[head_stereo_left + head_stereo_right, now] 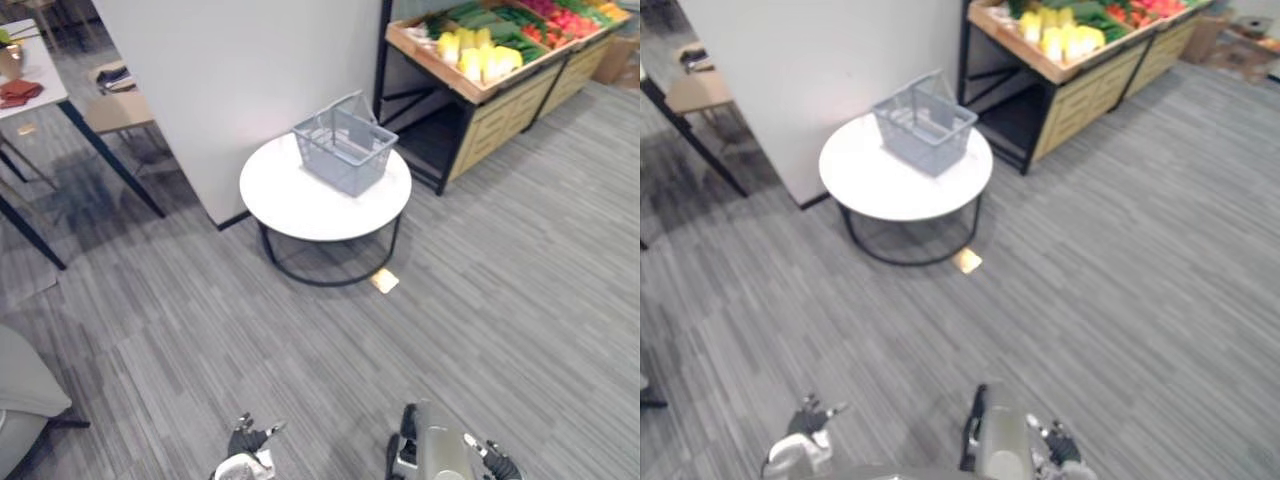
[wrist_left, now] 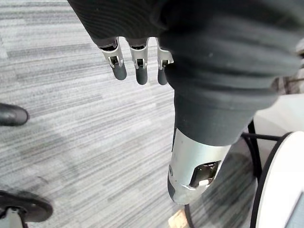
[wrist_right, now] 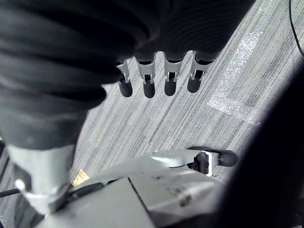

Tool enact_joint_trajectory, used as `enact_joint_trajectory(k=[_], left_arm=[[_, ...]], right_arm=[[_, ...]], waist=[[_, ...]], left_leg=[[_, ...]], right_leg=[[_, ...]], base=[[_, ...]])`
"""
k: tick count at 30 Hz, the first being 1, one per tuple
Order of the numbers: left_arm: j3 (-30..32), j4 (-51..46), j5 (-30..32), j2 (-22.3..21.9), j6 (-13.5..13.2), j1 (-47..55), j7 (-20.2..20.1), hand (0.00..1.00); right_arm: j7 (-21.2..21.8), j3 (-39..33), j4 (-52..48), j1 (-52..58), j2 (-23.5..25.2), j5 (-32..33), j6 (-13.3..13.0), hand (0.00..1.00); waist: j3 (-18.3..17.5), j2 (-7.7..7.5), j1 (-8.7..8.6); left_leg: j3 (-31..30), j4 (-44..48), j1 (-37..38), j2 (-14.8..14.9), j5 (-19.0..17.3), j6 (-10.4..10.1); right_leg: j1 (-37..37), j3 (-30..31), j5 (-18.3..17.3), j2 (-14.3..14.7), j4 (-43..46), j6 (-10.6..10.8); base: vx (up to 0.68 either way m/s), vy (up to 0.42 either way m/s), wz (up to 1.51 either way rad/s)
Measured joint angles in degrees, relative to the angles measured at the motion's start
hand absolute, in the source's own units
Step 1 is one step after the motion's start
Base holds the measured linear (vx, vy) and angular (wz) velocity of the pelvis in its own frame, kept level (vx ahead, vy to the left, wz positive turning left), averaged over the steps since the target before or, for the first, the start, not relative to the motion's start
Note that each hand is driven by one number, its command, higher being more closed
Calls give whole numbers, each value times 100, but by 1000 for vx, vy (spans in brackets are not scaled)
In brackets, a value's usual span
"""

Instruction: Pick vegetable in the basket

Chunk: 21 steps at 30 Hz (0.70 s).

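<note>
**A:** Entry one, the vegetables?

**B:** Vegetables (image 1: 485, 45): laid in rows on the slanted wooden produce stand (image 1: 500, 105), upper right of the frame. Yellow pieces (image 1: 478, 58) lie at the near end, green pieces (image 1: 505, 25) behind them, and red pieces (image 1: 560, 18) toward the corner. The rows follow the stand's length, running from centre right up into the upper-right corner. Single pieces are too small to tell which way each points.

**A:** Entry two, the basket?

**B:** Basket (image 1: 345, 152): grey with slotted walls, upright, mouth up. It sits on the round white surface (image 1: 290, 205) at centre frame, toward that surface's upper-right part, near the stand but apart from it. One corner points at the lower edge, and the handle (image 1: 357, 100) is raised on the far side. I cannot tell its long axis for certain.

**A:** The hands?

**B:** Left robot hand (image 2: 141, 66): lower edge, left of centre, above the grey carpet (image 1: 480, 300). Its fingers are straight and slack, grasping nothing. Right robot hand (image 3: 171, 78): lower edge, right of centre, likewise slack and carrying nothing.

**A:** Sundries?

**B:** One small tan piece (image 1: 384, 281) lies on the carpet, just below the surface's lower-right rim.
</note>
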Motion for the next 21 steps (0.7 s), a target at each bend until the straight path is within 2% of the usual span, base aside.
enact_joint_trajectory(k=[1,2,3,4,5,6,8,11,12,13,14,15,16,17,18,19,21], left_arm=[[5,24,0,-23,-1,32,-2,0],[0,150,-1,-28,1,42,-9,0],[5,280,-4,-65,7,27,-3,0],[-9,362,5,-102,4,81,-15,0],[-30,448,5,-123,5,61,-61,0],[-49,470,5,-135,5,66,-59,0],[-57,550,30,-140,4,59,-66,0],[-45,628,14,-163,6,77,-53,0],[-43,635,0,-167,6,99,-49,0],[36,635,-48,-176,10,121,-55,0],[90,620,-82,-176,9,116,-53,0],[166,607,-82,-168,8,130,-56,0],[231,591,-171,-158,3,135,-64,0],[246,578,-263,-149,2,135,-71,0],[311,513,-291,-138,-4,134,-72,0],[378,451,-294,-139,-7,136,-69,0],[437,384,-310,-113,-47,169,-56,0]], right_arm=[[0,-25,0,23,1,-1,8,0],[5,-34,1,87,11,-2,12,0],[5,-94,46,69,-10,4,28,0],[7,-144,41,27,-63,-7,28,0],[-1,-222,26,-56,-66,-10,7,0],[2,-226,28,-73,-61,-15,15,0],[9,-160,52,-71,-84,-43,28,0],[7,-77,176,-82,-177,-216,30,0],[2,4,256,-78,-212,-220,30,0],[5,54,260,-22,-252,-222,44,0],[6,92,261,7,-277,-222,45,0],[6,170,253,39,-316,-218,46,0],[15,302,245,21,-337,-219,44,0],[14,354,245,-31,-362,-219,42,0],[9,486,250,-97,-408,-218,35,0],[10,544,255,-135,-420,-216,36,0],[10,698,261,-178,-446,-202,35,0]], waist=[[1,8,-4],[1,-8,-6],[74,89,32],[71,156,18],[83,165,7],[100,109,9],[67,122,9],[-75,275,0],[-107,323,1],[-114,327,-19],[-112,329,-22],[-109,319,2],[-72,273,33],[-72,286,48],[-49,248,89],[-45,244,170],[-37,256,325]], left_leg=[[-53,14,48,59,-76,-85],[-141,19,148,159,-219,-264],[-223,6,320,371,-386,-427],[-202,26,264,500,-361,-431],[-218,90,285,510,-150,-405],[-242,118,407,571,8,-487],[-265,310,430,689,151,-576],[-426,1139,-52,937,495,-678],[-583,1628,-301,1019,678,-811],[-913,2773,-876,1066,1304,-894],[-968,3191,-1085,1091,1688,-897],[-893,3771,-1347,1187,2443,-908],[-570,4844,-1743,1469,2592,-861],[-331,5553,-2063,1612,2275,-681],[-145,6125,-2353,1588,1859,-479],[-74,6298,-2544,1496,1612,-402],[-118,6102,-3022,1163,1175,-399]], right_leg=[[123,57,14,5,-533,-15],[415,331,47,14,-1544,22],[659,282,284,214,-1945,-50],[693,186,229,330,-1977,-71],[532,250,-100,358,-1558,-159],[451,239,-469,347,-1050,-248],[473,134,-923,370,-721,-279],[697,13,-982,594,-1062,-405],[858,-54,-996,659,-1233,-430],[1162,-190,-1062,666,-1360,-528],[1296,-221,-1082,662,-1416,-556],[1528,-229,-1129,670,-1556,-625],[1845,-194,-1185,709,-1723,-687],[2081,-139,-1205,734,-1870,-719],[2374,30,-1252,736,-2063,-741],[2572,141,-1293,731,-2192,-750],[2935,335,-1336,704,-2407,-695]], base=[[374,-336,41],[416,-372,22],[427,-370,16],[421,-304,-7],[518,-338,-3],[526,-341,-2],[474,-326,8],[360,-233,5],[438,-250,22],[286,-160,25],[359,-192,20],[285,-131,1],[415,-190,-12],[389,-144,-28],[299,-89,-43],[266,-24,-51],[227,49,-58]])
